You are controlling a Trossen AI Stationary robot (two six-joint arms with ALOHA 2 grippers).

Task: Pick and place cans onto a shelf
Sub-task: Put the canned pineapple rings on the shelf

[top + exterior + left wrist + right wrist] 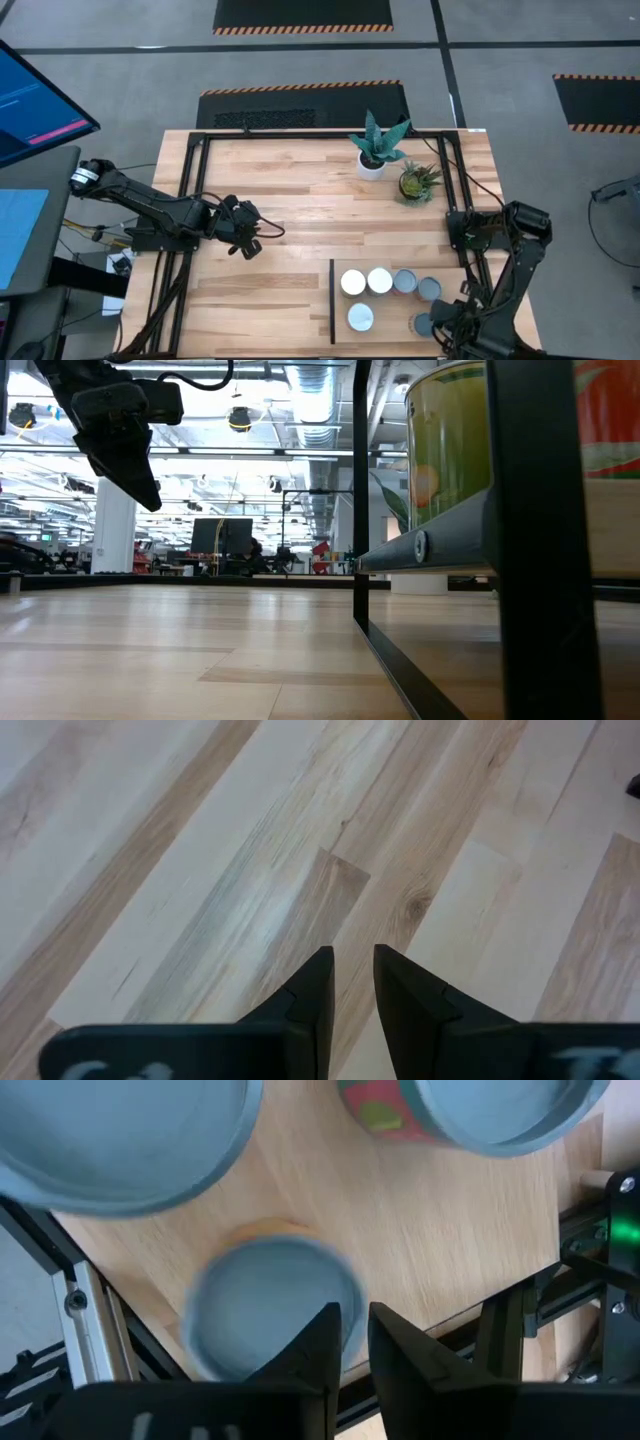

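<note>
Hovering right tool point(355, 1330), fingers slightly parted, gripping nothing, just above shelf point(395, 318) cans point(380, 281); risks nudging nearest can point(272, 1308) off the edge. Left tool point(352, 982) idle, slightly parted.

Left gripper point(247, 238) nearly closed, empty; right gripper point(354, 1325) narrowly parted.

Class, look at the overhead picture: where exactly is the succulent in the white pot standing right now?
In the high view, the potted succulent stands at the table's far edge, right of centre, beside a smaller spiky plant and far from the cans.
</note>
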